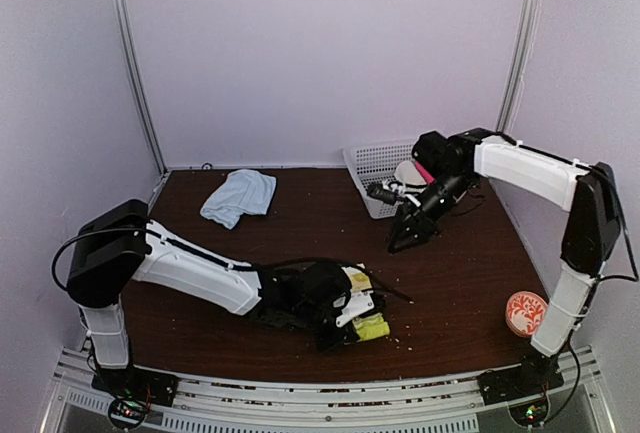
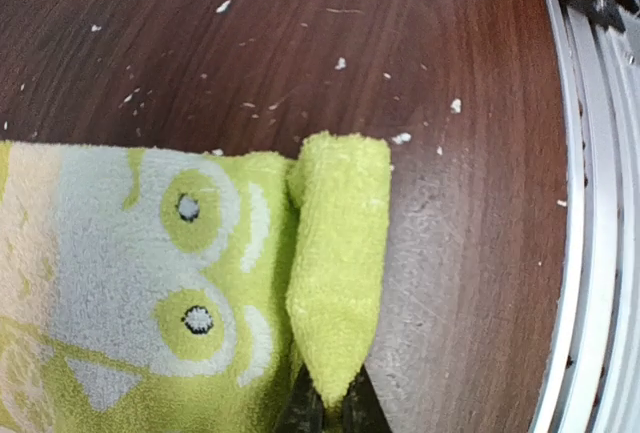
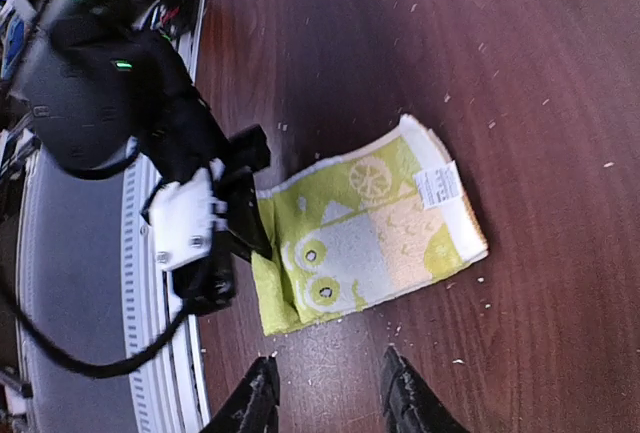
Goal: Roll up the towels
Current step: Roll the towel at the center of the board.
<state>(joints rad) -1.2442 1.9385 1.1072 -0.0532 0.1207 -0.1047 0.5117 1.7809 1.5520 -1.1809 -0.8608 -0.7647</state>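
Note:
The yellow-green and white patterned towel (image 3: 370,228) lies flat near the table's front edge, with its near end folded over into a short flap (image 2: 338,253). My left gripper (image 2: 326,415) is shut on the tip of that flap. In the top view it (image 1: 350,321) covers most of the towel (image 1: 372,329). My right gripper (image 3: 330,398) is open and empty above bare table, beyond the towel; in the top view it (image 1: 405,238) hangs near the basket. The pale blue towel (image 1: 238,196) lies crumpled at the back left.
A white basket (image 1: 372,158) at the back right holds a pink roll (image 1: 423,172) and a pale roll (image 1: 406,168). An orange-and-white disc (image 1: 526,313) lies at the front right. White crumbs dot the brown table (image 1: 450,283). A metal rail (image 2: 590,253) runs along the front edge.

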